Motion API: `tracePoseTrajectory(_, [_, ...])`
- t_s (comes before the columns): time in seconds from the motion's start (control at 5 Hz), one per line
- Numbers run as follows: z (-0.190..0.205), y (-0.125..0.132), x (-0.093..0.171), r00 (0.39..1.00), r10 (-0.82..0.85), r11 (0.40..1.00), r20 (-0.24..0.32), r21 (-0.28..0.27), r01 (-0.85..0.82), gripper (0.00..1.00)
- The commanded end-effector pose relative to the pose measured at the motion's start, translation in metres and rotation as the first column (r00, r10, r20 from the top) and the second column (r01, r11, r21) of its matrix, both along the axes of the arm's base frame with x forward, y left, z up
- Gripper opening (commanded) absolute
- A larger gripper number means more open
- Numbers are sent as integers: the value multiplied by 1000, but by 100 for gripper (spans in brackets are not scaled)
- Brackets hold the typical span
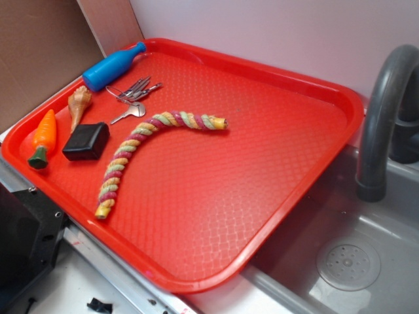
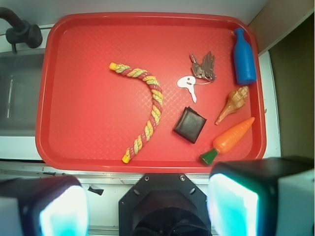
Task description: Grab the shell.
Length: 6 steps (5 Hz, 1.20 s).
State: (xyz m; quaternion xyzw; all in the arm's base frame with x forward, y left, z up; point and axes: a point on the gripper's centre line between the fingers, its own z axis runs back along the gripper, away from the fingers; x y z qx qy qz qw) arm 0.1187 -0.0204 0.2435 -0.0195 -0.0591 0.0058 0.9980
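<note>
The shell (image 1: pixel 78 104) (image 2: pixel 233 103), a small tan-and-cream spiral cone, lies on the red tray (image 1: pixel 216 216) (image 2: pixel 83 98) near its left edge in the exterior view, between the blue bottle and the orange carrot. In the wrist view it sits at the tray's right side, tip pointing down-left. My gripper (image 2: pixel 147 206) hangs high above the tray's near edge, open, with nothing between its two pads (image 2: pixel 64 211). The gripper does not show in the exterior view.
On the tray also lie a blue bottle (image 1: pixel 112 65) (image 2: pixel 244 56), keys (image 1: pixel 133 97) (image 2: pixel 202 71), a black box (image 1: pixel 86 141) (image 2: pixel 189 125), a toy carrot (image 1: pixel 43 136) (image 2: pixel 231 138) and a twisted multicoloured rope (image 1: pixel 141 147) (image 2: pixel 147 105). A grey sink (image 1: pixel 353 261) with a faucet (image 1: pixel 380 111) lies to the right.
</note>
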Motion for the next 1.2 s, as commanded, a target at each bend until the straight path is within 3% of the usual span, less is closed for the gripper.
tracePoseTrajectory(0.0, [0,0,0,1000,0,1000,0,0,0,100])
tracePoseTrajectory(0.2, [-16,14,12,972,232,970,46,-93,-227,100])
tracePoseTrajectory(0.4, [-34,32,25,889,443,890,112,-173,-422,100])
tracePoseTrajectory(0.6, [-63,61,45,816,564,815,128,-245,-525,100])
tracePoseTrajectory(0.8, [-93,91,65,775,613,783,156,-249,-570,100])
tracePoseTrajectory(1.0, [-122,117,86,751,633,772,186,-213,-599,100])
